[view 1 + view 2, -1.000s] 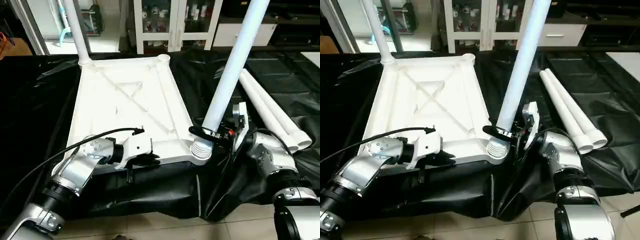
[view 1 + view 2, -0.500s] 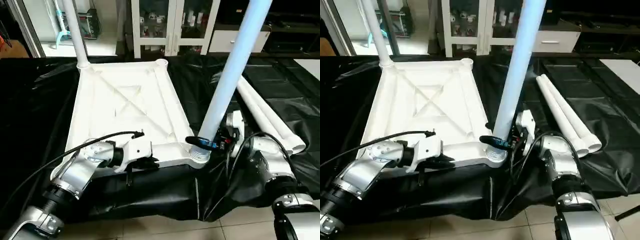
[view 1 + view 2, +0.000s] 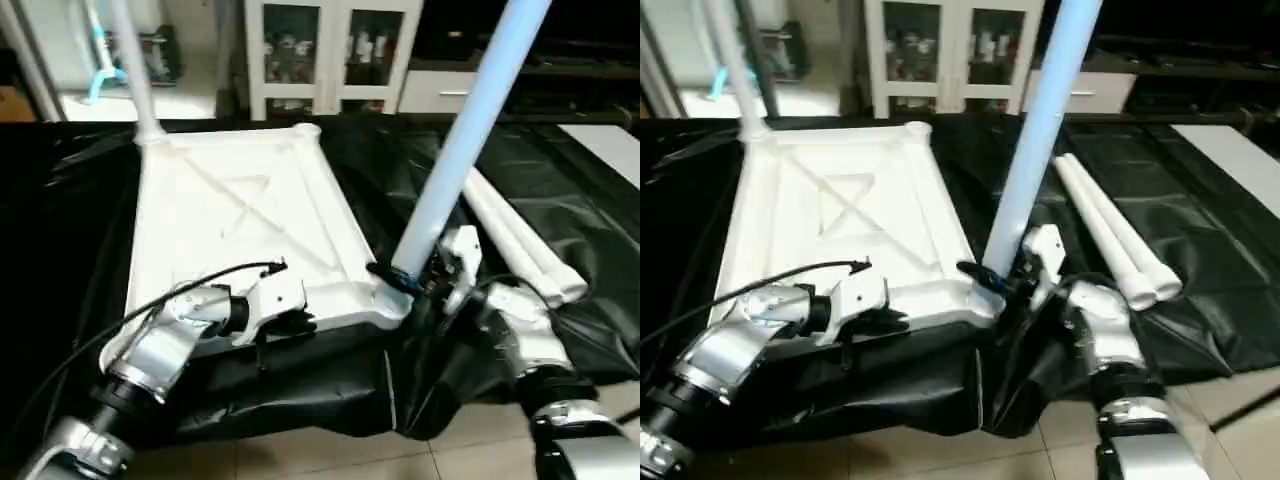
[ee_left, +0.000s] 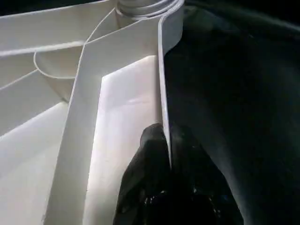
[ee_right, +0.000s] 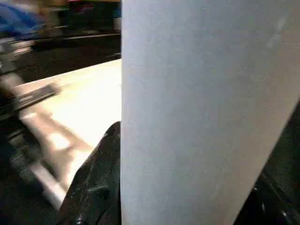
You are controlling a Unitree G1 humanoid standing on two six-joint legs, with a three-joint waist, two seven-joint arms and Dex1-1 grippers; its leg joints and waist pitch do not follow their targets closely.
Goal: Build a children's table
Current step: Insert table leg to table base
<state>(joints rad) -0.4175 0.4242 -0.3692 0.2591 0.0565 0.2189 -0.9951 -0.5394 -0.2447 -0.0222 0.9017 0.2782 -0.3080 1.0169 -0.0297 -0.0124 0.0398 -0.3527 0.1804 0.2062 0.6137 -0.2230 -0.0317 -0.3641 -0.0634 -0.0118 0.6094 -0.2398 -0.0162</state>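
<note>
While left hand (image 4: 166, 140) pinches tabletop (image 3: 240, 210) rim, right hand (image 3: 400, 280) clamps leg (image 3: 455, 150), seemingly seated in near corner socket (image 3: 385, 300).

Both head views look forward and down, sharing the tabletop (image 3: 240, 215). Each wrist view looks along its fingers, seemingly very close.

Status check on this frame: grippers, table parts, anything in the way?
Left gripper shut on tabletop near rim. Right gripper clamps tilted leg at near corner socket. One leg stands at far corner; two spare legs lie on black sheet. Nothing obstructing.
</note>
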